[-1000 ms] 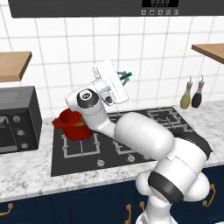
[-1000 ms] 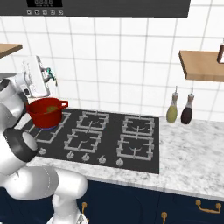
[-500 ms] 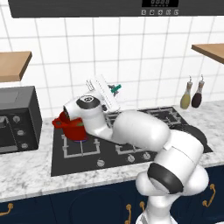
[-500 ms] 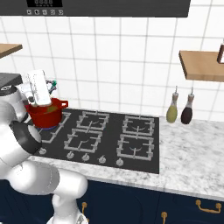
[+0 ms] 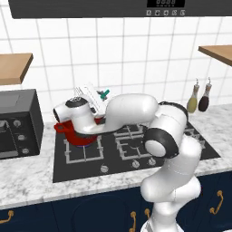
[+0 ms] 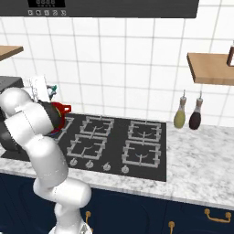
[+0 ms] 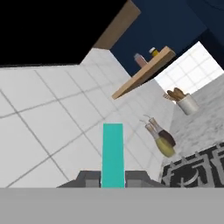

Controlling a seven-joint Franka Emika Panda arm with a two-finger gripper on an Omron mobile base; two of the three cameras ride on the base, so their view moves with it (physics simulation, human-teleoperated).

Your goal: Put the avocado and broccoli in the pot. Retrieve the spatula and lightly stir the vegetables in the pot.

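Note:
The red pot (image 5: 67,128) stands on the back left burner of the hob, mostly covered by my forearm; its rim and one loop handle (image 6: 62,111) show in the right base view. My gripper (image 5: 96,96) hovers just above the pot's far side, shut on the spatula's teal handle (image 5: 104,94). In the hand view the teal handle (image 7: 113,153) rises straight up between the two fingertips (image 7: 89,178) of the gripper (image 7: 113,178). The same handle tip (image 6: 52,87) pokes out beside the hand. The spatula's head, the avocado and the broccoli are hidden by the arm and the pot wall.
A black microwave (image 5: 16,122) sits left of the black hob (image 5: 136,152). Two bottles (image 5: 200,97) stand at the counter's back right, under a wooden shelf (image 6: 211,68). A white crock of utensils (image 7: 186,104) stands farther along. The tiled wall is close behind the pot.
The hand with the spatula has come down, from higher above the pot to just over it. The arm's elbow has risen and reached forward over the burners.

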